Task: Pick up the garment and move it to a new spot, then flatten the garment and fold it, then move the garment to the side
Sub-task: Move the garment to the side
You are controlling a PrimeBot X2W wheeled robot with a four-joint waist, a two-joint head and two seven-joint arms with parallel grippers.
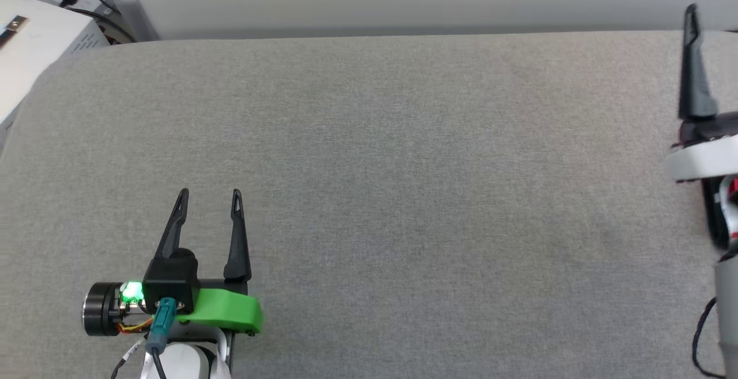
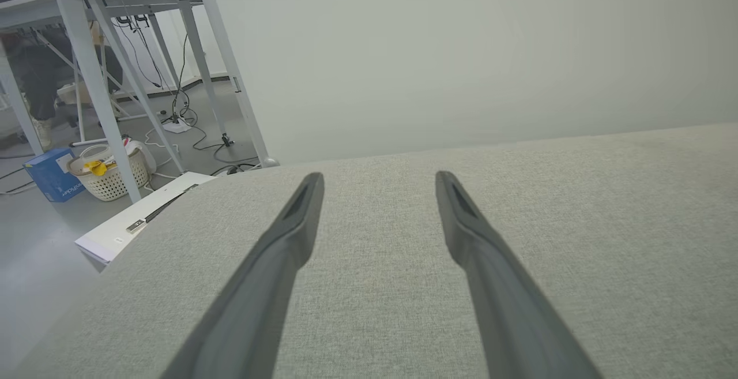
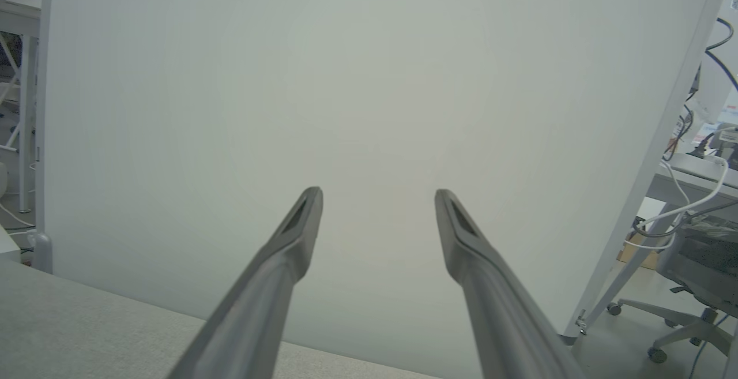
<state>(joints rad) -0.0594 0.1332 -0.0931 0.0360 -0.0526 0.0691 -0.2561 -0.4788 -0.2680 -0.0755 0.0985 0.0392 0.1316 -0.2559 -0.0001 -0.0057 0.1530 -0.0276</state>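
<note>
Where the garment lies cannot be told. Your left gripper (image 1: 210,194) hangs over the near left of the grey fabric-covered table (image 1: 415,154), fingers spread wide and holding nothing. Your right gripper (image 3: 377,191), at the head view's right edge, is also wide and empty, pointing at a pale wall panel (image 3: 346,79).

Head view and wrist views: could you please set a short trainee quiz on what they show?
1. True or false: the left tool is shut on a cloth.
2. What lies beneath the left tool? A: grey table. B: wooden bench. C: metal tray.
3. Fill in: in the left wrist view, the white basket stands on the ____.

Key: 1 false, it is open and holds nothing. 2 A. 3 floor.
</note>
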